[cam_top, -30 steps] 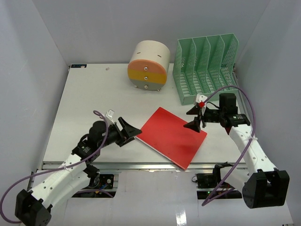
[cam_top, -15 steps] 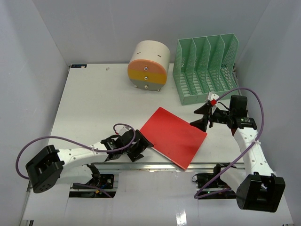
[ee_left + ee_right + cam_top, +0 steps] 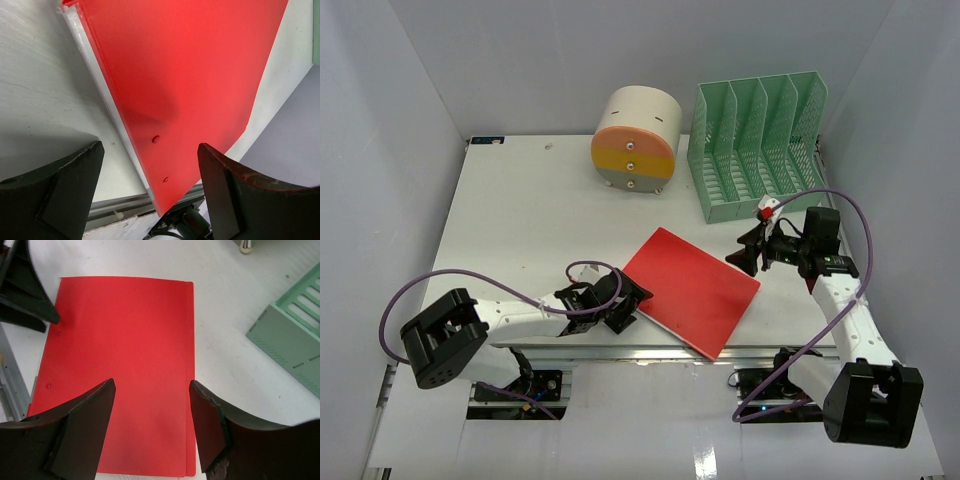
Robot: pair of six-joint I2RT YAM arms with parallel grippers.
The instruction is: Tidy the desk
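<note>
The white desk holds a flat red folder near its front edge, one corner jutting past the metal rail. The folder fills the left wrist view and lies under the fingers in the right wrist view. My left gripper is open, low on the desk at the folder's left edge, with that edge between its fingers. My right gripper is open and empty, hovering over the folder's right corner.
A green slotted file rack stands at the back right; its corner shows in the right wrist view. A round beige drawer box with orange and yellow fronts stands at the back middle. Grey walls enclose the desk.
My left arm swung down and rightward along the front edge until its open gripper reached the folder's left edge. My right gripper drew back slightly to the right. The folder has hardly moved.
</note>
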